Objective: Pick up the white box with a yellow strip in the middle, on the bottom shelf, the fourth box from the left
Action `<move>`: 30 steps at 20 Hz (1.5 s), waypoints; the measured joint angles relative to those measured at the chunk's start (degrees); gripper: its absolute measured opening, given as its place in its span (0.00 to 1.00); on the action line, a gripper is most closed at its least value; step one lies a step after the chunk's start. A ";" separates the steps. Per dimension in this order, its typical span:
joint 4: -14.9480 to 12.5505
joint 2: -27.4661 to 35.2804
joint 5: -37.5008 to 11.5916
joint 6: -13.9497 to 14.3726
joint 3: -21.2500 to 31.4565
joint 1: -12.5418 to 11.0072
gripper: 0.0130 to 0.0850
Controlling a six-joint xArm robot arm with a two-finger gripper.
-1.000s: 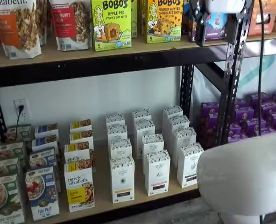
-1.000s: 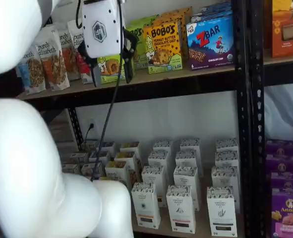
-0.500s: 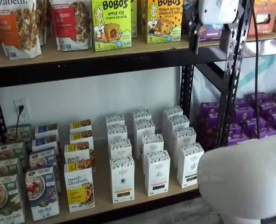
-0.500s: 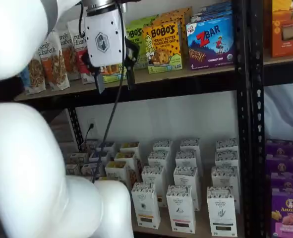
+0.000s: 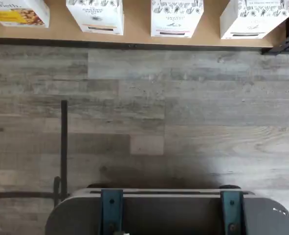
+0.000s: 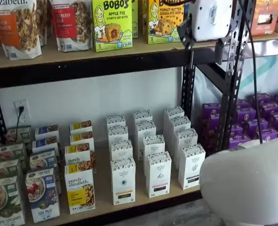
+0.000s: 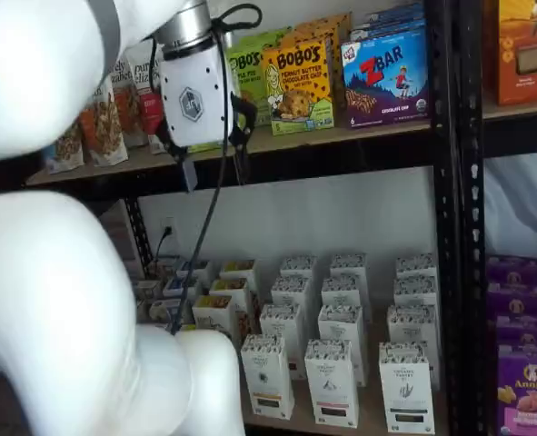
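Observation:
The white box with a thin yellow-orange strip stands at the front of its column on the bottom shelf (image 6: pixel 103 181), right of the purely elizabeth box (image 6: pixel 80 190). It shows in both shelf views (image 6: pixel 123 181) (image 7: pixel 268 374) and in the wrist view (image 5: pixel 95 14). Like white cartons with a reddish strip (image 6: pixel 157 174) and a black strip (image 6: pixel 191 165) stand to its right. My gripper (image 7: pixel 213 171) hangs high, level with the upper shelf board and far above the white box; it also shows in a shelf view (image 6: pixel 205 52). Its two black fingers are apart and hold nothing.
The upper shelf carries Bobo's boxes (image 6: pixel 111 23) and granola bags (image 6: pixel 16 26). A black perforated upright (image 6: pixel 233 75) stands just right of the gripper, with purple boxes (image 6: pixel 261 117) beyond. My white arm (image 7: pixel 50 300) fills the foreground. The wrist view shows grey plank floor (image 5: pixel 144 122) and the teal-bracketed mount (image 5: pixel 168 210).
The gripper has come down from the level of the upper shelf's goods to the shelf board's level, shifting sideways. The boxes have not moved.

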 joint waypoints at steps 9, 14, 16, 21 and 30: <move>0.13 -0.24 -7.08 3.12 7.13 3.02 1.00; 0.97 -0.10 -11.83 4.59 11.16 4.46 1.00; 1.19 0.37 -13.42 5.01 12.41 4.92 1.00; 0.78 0.94 -18.67 6.09 15.92 6.01 1.00; 0.24 5.15 -31.90 9.39 22.77 9.33 1.00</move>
